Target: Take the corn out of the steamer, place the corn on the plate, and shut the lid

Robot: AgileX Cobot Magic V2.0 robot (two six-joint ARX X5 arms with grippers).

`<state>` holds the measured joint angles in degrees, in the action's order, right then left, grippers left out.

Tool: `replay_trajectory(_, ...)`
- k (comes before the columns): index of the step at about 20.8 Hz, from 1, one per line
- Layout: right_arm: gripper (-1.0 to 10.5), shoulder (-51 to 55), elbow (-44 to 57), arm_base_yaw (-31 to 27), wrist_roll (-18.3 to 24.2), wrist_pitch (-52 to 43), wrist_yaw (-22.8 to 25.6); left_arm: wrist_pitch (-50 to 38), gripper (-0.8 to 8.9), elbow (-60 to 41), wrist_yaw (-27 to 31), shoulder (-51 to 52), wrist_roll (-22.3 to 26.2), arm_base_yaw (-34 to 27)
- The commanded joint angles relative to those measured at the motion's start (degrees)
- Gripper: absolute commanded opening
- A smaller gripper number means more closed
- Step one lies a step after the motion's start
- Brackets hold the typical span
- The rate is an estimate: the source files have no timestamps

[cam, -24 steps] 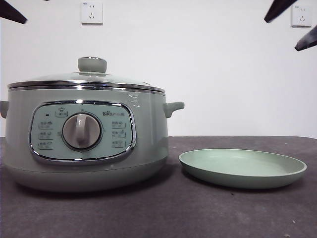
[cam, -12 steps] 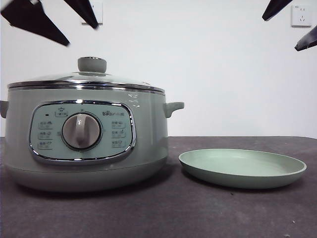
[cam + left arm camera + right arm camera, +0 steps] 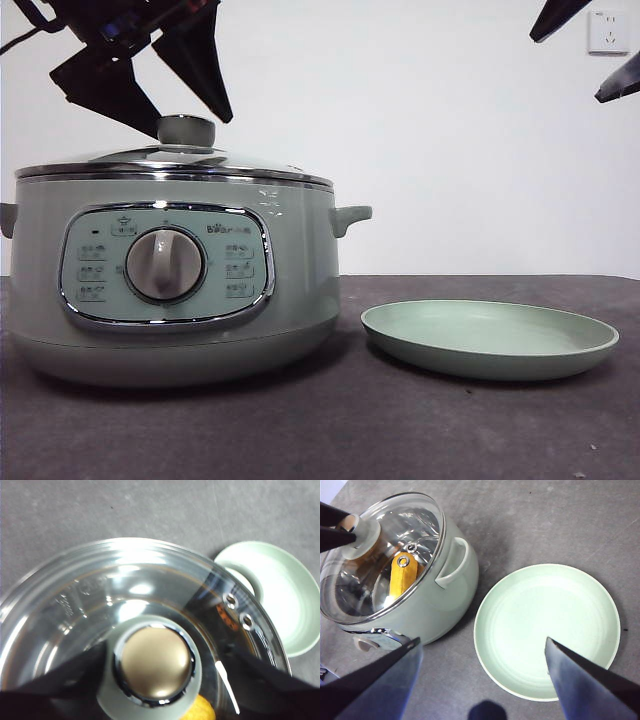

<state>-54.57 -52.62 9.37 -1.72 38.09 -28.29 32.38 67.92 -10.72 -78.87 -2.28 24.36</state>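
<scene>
The steamer [image 3: 170, 300] stands at the left with its glass lid [image 3: 230, 160] on. My left gripper [image 3: 188, 122] is open, one jaw on each side of the lid's knob [image 3: 186, 132]; the left wrist view shows the gripper [image 3: 164, 650] around the knob [image 3: 155, 662]. The corn [image 3: 402, 577] lies inside the pot under the lid [image 3: 385, 545], and a yellow bit [image 3: 201, 711] shows in the left wrist view. The plate [image 3: 490, 340] sits empty to the right of the pot. My right gripper [image 3: 482, 642] is open, high above the plate [image 3: 547, 630].
The dark table [image 3: 450, 430] runs in front of a white wall with two outlets [image 3: 186, 25]. The pot's side handle [image 3: 350, 216] points toward the plate, with a small gap between pot and plate.
My left gripper has come down from the top left corner to the lid's knob, jaws open on both sides of it. The right arm, pot and plate have not moved.
</scene>
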Motion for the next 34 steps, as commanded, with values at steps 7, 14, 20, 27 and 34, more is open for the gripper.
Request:
replay_trajectory(7,4.1,-0.1,-0.2,0.1,-0.4,-0.3,0.1,1.6,-0.09,0.1,0.3,-0.6,3.2,0.4)
replay_trajectory(14,4.1,-1.4,-0.5,4.1,-3.0,-5.7,0.1,2.1,-0.09,5.3,5.9,2.6,3.7,0.3)
replay_trajectory(20,4.1,-11.6,-7.7,13.0,-3.8,-5.9,0.1,3.4,-0.09,8.0,16.2,8.8,3.8,-0.6)
replay_trajectory(27,4.1,-29.8,-22.6,25.1,-2.2,-3.8,1.0,4.6,-0.09,8.0,30.9,19.5,3.8,-0.8)
replay_trajectory(34,4.1,-45.7,-38.9,32.5,1.9,4.7,13.3,4.6,-0.09,8.0,34.8,27.3,3.9,-0.8)
